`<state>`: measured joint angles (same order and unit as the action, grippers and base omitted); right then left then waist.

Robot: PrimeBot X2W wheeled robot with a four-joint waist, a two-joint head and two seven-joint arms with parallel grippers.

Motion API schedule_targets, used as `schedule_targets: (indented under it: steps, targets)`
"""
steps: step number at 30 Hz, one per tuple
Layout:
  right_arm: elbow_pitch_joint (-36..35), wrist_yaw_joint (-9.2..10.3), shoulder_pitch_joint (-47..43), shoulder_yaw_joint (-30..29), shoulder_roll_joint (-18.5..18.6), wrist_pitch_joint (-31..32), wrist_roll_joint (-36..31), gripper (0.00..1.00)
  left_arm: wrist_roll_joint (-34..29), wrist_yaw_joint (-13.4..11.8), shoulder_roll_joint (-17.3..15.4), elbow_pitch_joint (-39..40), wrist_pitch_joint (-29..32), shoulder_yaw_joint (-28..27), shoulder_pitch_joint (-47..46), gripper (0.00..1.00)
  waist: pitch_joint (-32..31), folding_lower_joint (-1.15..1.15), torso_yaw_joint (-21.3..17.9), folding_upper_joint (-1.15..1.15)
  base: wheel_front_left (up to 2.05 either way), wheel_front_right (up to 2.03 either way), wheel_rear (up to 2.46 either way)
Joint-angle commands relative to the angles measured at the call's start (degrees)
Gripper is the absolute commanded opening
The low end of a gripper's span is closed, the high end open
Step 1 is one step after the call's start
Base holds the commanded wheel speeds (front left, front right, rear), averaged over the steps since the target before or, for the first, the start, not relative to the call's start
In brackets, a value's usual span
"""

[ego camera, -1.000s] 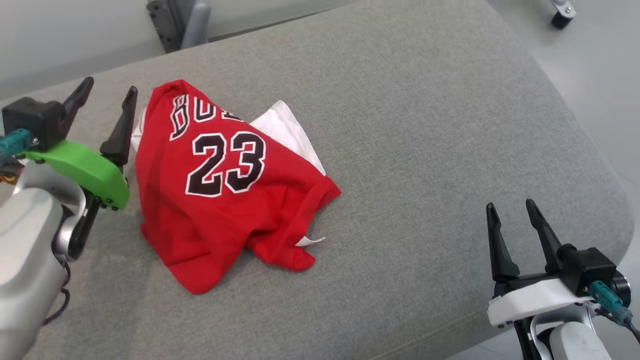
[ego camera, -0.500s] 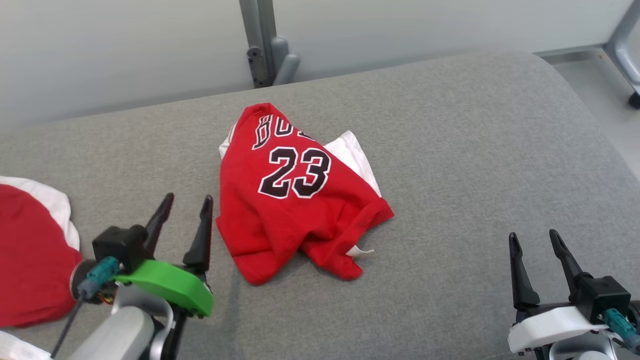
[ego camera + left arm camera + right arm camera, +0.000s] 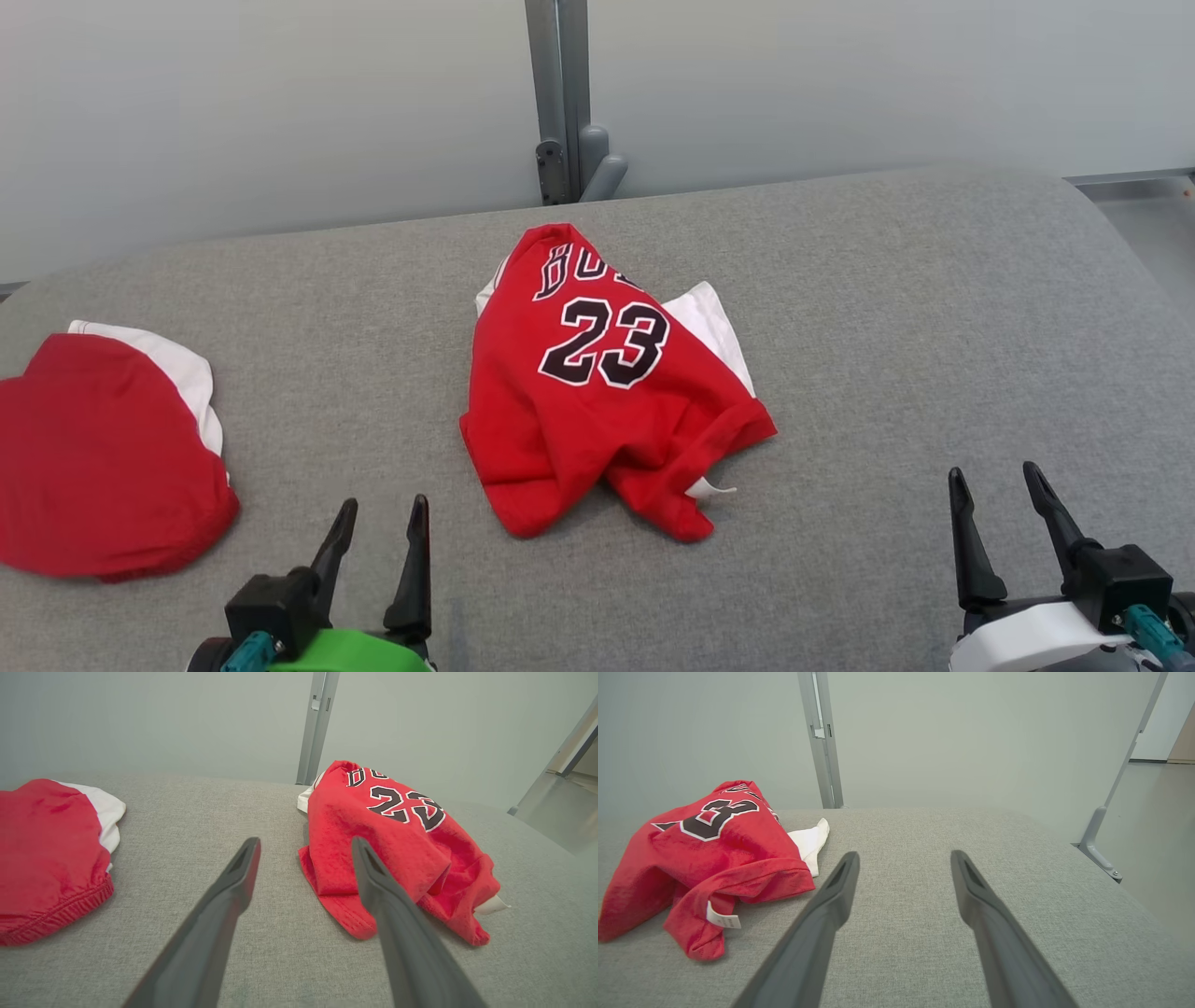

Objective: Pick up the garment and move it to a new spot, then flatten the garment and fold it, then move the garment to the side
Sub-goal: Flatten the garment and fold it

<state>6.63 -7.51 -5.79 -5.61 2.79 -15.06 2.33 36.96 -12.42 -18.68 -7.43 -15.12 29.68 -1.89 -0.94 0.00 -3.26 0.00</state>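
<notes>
Though it lies mid-cushion, the crumpled red jersey with black-and-white "23" lettering (image 3: 607, 392) is bunched on itself, with a white panel and a small white label (image 3: 714, 487) poking from its folds. I judge it is waiting to be picked up, not yet flattened. Near its lower-left hem hangs the left gripper (image 3: 385, 504), dark fingers spread and empty. The right gripper (image 3: 991, 471), likewise spread and empty, sits well apart to the jersey's right. Both seem poised low for a reach. On the grey woven cushion (image 3: 887, 327) I count two garments, the other a red-and-white bundle (image 3: 103, 457) at far left, and two grippers. A grey metal post (image 3: 560, 93) rises behind.
</notes>
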Motion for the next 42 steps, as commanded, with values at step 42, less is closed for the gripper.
schedule_targets:
  steps: [42]
  targets:
    - [-1.61,0.04,2.33,1.22,0.17,-0.18,3.15,1.00,-4.42,6.81,12.07,-20.43,6.34,4.91,-11.73,1.00,9.21,0.00,-15.51,0.00,0.00,0.00,0.00]
